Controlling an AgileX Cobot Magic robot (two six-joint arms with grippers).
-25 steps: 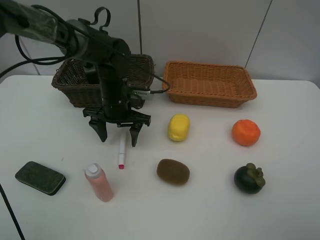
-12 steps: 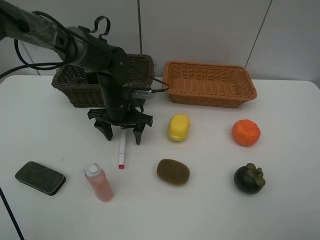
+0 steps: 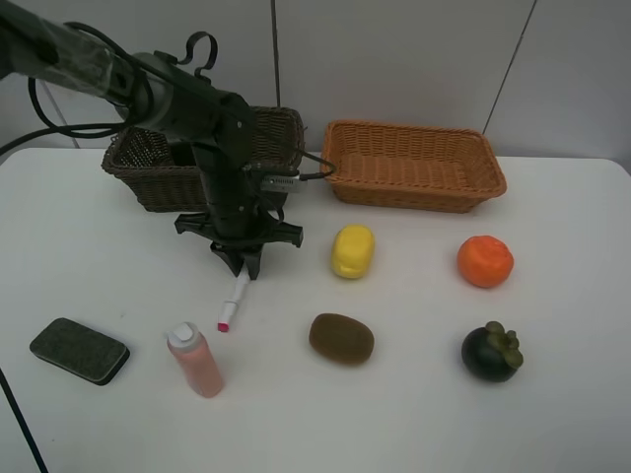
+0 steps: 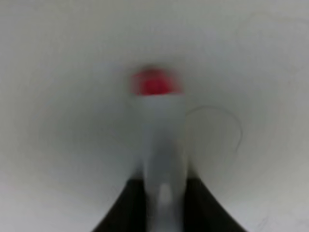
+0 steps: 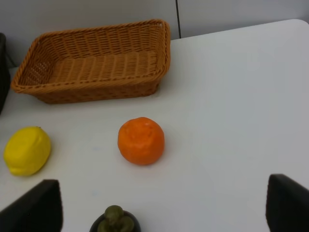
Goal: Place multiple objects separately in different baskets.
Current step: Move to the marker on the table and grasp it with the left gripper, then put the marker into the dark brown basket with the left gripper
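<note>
Left gripper (image 3: 240,258) jaws pinch one end of the white, pink-capped marker (image 3: 233,301).
The marker slants out from the jaws over the white tabletop (image 3: 414,414), in front of the dark brown wicker basket (image 3: 148,182); right gripper (image 5: 164,193) jaws are spread.

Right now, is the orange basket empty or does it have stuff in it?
Empty. The orange basket shows only bare wicker inside.

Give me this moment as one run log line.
left gripper: shut on marker | right gripper: open, empty | orange basket: empty
</note>
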